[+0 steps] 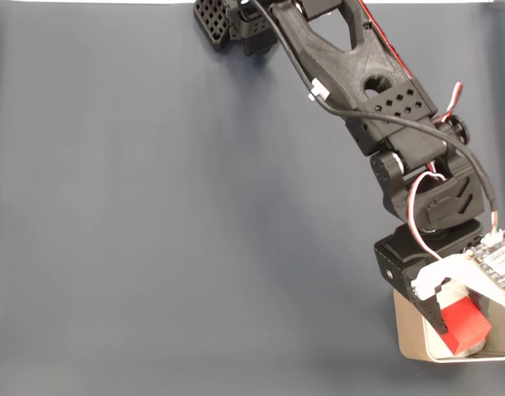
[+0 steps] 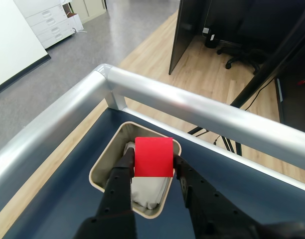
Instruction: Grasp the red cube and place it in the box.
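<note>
The black 2-finger gripper (image 2: 153,160) is pinching the small matte red cube (image 2: 153,157) above the beige padded box (image 2: 103,162); lowering before releasing seems wise.

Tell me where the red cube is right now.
The red cube is clamped between the gripper's fingers, above the box at the fixed view's lower right corner.

In the fixed view, the arm (image 1: 401,132) and the gripper (image 1: 455,326) cover the upper part of the box (image 1: 411,334) at the table's bottom right corner, and the picture's right edge clips the box. In the wrist view, the red cube (image 2: 153,157) hides part of the white padding (image 2: 147,191).
</note>
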